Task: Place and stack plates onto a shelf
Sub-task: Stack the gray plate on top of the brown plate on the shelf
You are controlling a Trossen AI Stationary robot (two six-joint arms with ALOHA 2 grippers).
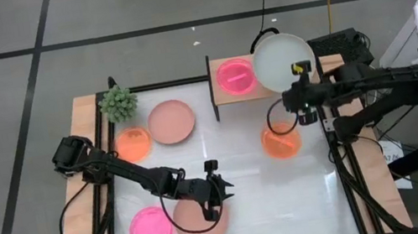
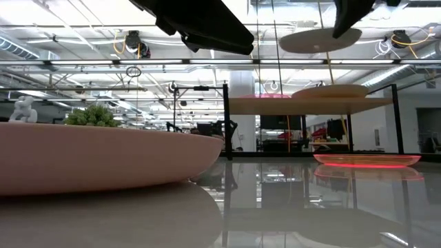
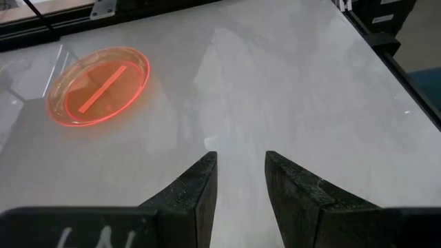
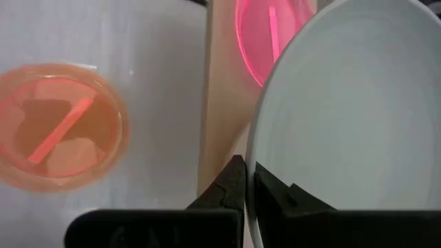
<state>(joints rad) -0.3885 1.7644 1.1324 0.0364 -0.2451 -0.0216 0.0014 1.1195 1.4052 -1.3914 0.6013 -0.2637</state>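
Observation:
My right gripper [image 1: 301, 74] is shut on a large pale grey-green plate [image 1: 281, 61], held above the right half of the wood-topped shelf [image 1: 225, 101]. In the low view this plate [image 2: 320, 39] hovers over a beige plate [image 2: 331, 91] lying on the shelf [image 2: 275, 105]. A neon pink plate [image 1: 234, 76] lies on the shelf's left half. My left gripper [image 1: 212, 208] is open, hanging over a large salmon plate [image 1: 201, 224] near the table's near edge; in its wrist view the gripper [image 3: 241, 172] has nothing between its fingers. My right gripper pinches the pale plate's rim [image 4: 256, 172] between its two fingers, one on each face of the plate. It comes roughly level from the table's right side. The plate is lifted clear and lies about level above the shelf.
On the table lie an orange plate [image 1: 281, 140] below the right gripper, another orange plate [image 1: 134, 144], two salmon plates [image 1: 171, 121] and a neon pink plate [image 1: 151, 229]. A spiky green plant [image 1: 117, 104] stands at the far left corner. The table's middle [image 1: 234, 164] is bare.

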